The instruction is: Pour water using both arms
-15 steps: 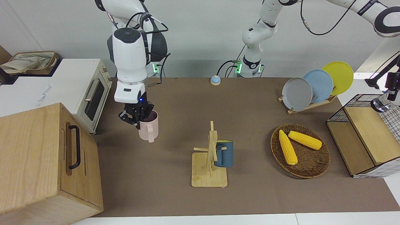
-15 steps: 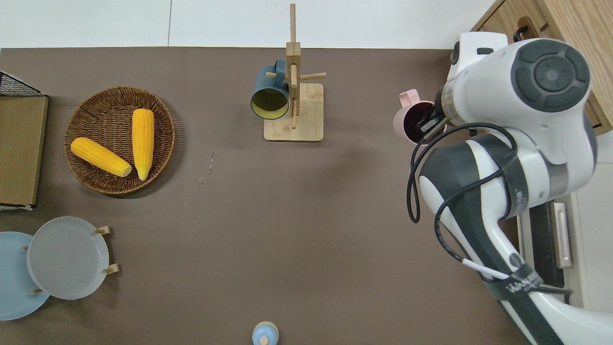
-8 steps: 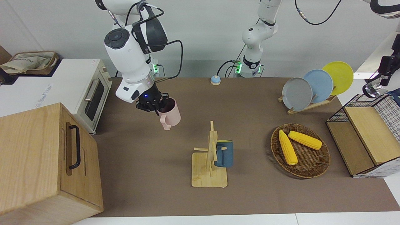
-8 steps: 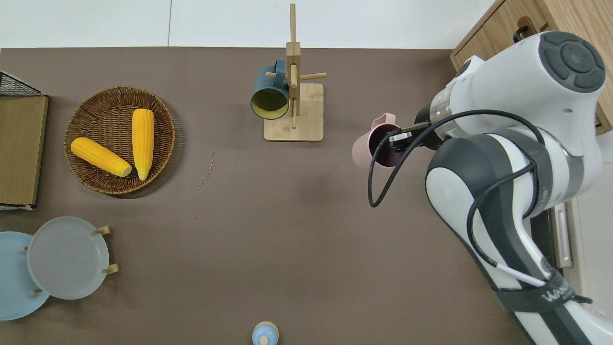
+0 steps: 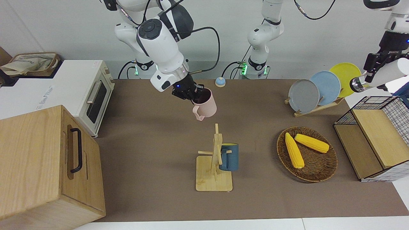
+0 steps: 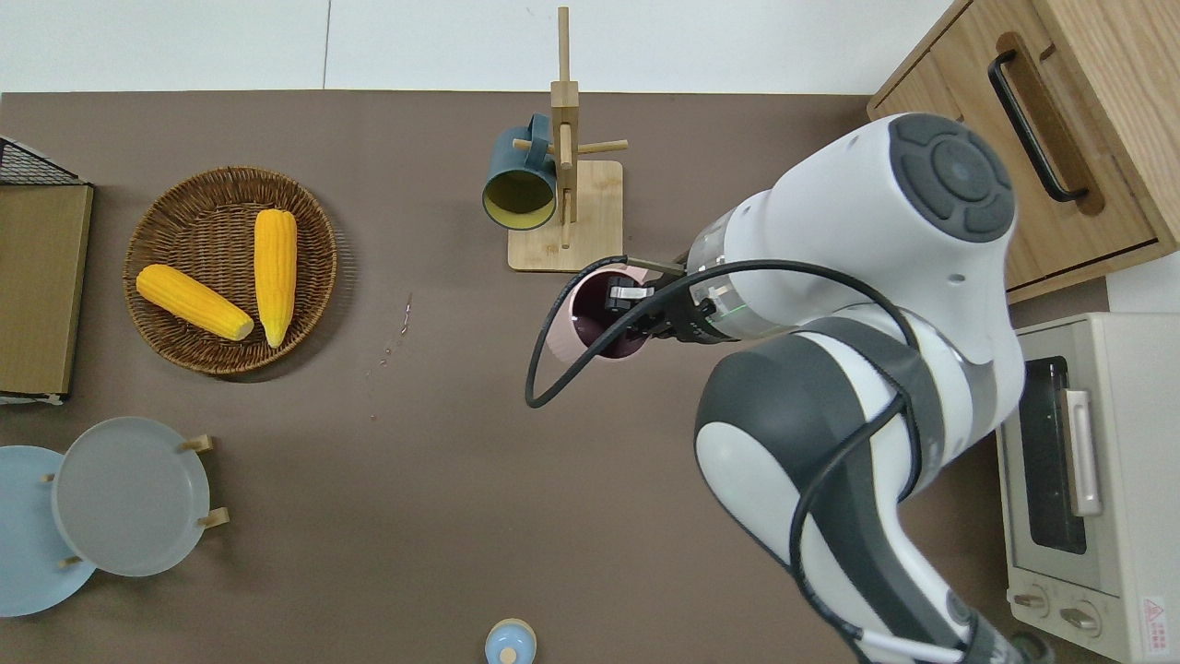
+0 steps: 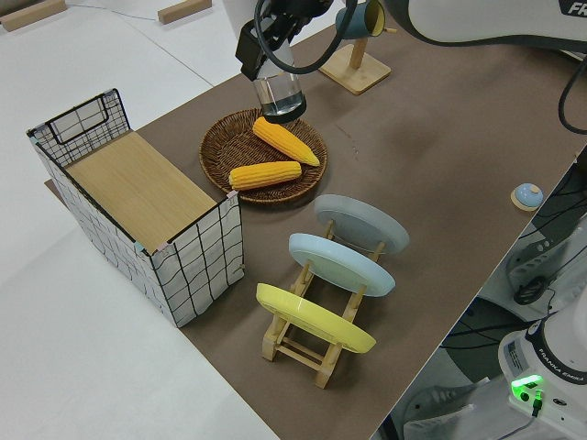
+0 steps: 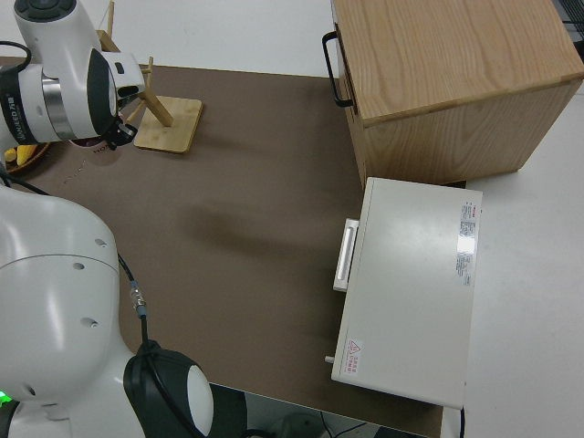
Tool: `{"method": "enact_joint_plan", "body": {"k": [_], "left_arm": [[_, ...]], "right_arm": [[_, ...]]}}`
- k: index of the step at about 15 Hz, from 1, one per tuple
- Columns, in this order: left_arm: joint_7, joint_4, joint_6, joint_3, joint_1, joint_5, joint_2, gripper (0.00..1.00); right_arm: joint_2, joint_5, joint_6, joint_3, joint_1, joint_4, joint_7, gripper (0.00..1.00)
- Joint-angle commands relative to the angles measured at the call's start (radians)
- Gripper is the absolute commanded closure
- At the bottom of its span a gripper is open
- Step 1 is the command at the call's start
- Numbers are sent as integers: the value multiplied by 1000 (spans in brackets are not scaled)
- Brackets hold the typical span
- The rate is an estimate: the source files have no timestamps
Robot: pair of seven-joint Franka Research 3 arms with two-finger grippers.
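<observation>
Right gripper (image 5: 191, 95) clamped on the rim of the pink mug (image 5: 205, 104), one of its fingers inside the mug; mug airborne and tilted, over bare counter (image 6: 516, 461) just robot-side of the mug tree (image 6: 564, 214). A second ago it was already up in the air near the toaster oven (image 5: 81, 92) at the right arm's end; since then carried toward mid-counter.

Left gripper (image 5: 374, 65) now holds a clear water bottle (image 5: 377, 78) up in the air, past the wire basket (image 5: 377, 134) end in the front view; a second ago it was lower at the basket. The left side view shows its fingers closed on the bottle.

Read: both vessels picked, arms converging for the pour. No pour yet. Mug interior looks dark; contents unclear.

Counts:
- mugs: 2 (pink held, blue mug (image 5: 228, 157) hanging on the tree)
- bottle: 1
- corn cobs (image 5: 311, 142): 2, in the wicker tray (image 5: 319, 174)
- plates (image 5: 303, 95): 3 on the rack (grey, blue, yellow)
- wooden cabinet (image 5: 41, 166): 1
- small blue bell (image 5: 220, 82): 1
</observation>
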Motion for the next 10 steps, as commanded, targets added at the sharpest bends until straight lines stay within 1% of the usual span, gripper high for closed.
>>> {"method": "enact_joint_plan", "body": {"k": [1, 4, 6, 7, 8, 9, 10], "left_arm": [[-25, -148, 12, -20, -5, 35, -121, 1000], [-31, -251, 23, -34, -5, 35, -190, 1000], [-33, -288, 23, -60, -5, 35, -215, 1000], [-42, -300, 22, -64, -5, 33, -223, 1000], [-57, -314, 20, -73, -6, 33, -227, 1000], [-64, -334, 20, -86, -5, 30, -235, 1000], [-59, -355, 19, -86, -8, 26, -240, 1000]], "right_arm": [[23, 11, 23, 7, 57, 11, 95, 1000], [68, 4, 20, 10, 97, 33, 131, 1000], [105, 3, 31, 21, 120, 50, 193, 1000], [122, -6, 39, 28, 132, 57, 233, 1000], [141, -21, 54, 31, 148, 60, 267, 1000], [171, -41, 84, 31, 169, 61, 336, 1000], [208, -63, 117, 31, 192, 64, 388, 1000]]}}
